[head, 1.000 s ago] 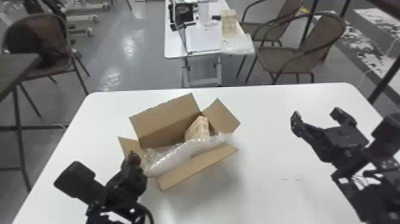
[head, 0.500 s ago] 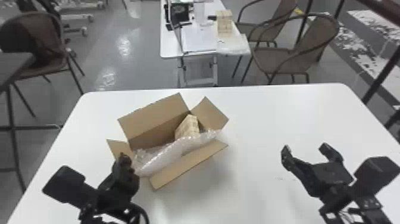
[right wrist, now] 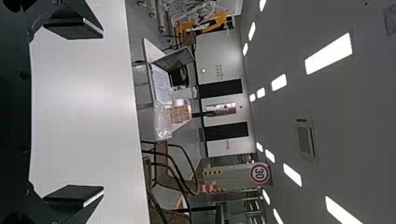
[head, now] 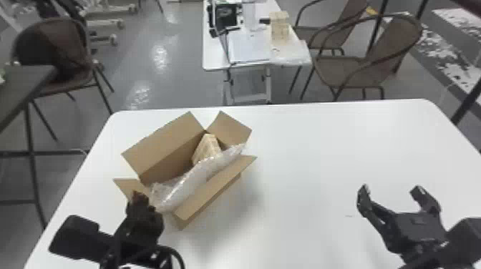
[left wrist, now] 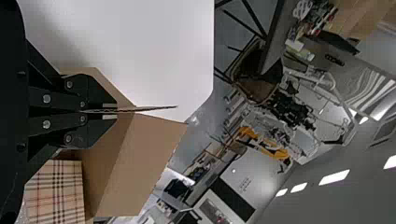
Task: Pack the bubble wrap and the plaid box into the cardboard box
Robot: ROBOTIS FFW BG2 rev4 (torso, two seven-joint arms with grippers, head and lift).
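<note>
The open cardboard box [head: 167, 145] stands on the left half of the white table. Inside, the plaid box [head: 207, 147] leans in the far right part, and the bubble wrap [head: 191, 184] lies along the near side. At the box's left end is my left gripper [head: 137, 198]. In the left wrist view my left gripper [left wrist: 109, 111] pinches a thin flap edge of the cardboard box [left wrist: 144, 163], with the plaid box [left wrist: 55, 186] beside it. My right gripper [head: 390, 191] is parked above the table's right side; in its wrist view the right gripper [right wrist: 100, 113] holds nothing between its spread fingers.
The white table [head: 322, 143] extends right of the box. Behind it stand a smaller table [head: 214, 60] with a laptop and other items, and brown chairs [head: 358, 68]. A dark table [head: 21, 82] is at the far left.
The cardboard box has slid left across the table with its contents, and my left gripper has moved left with it. My right gripper has drawn back toward the near edge. The head view has shifted slightly.
</note>
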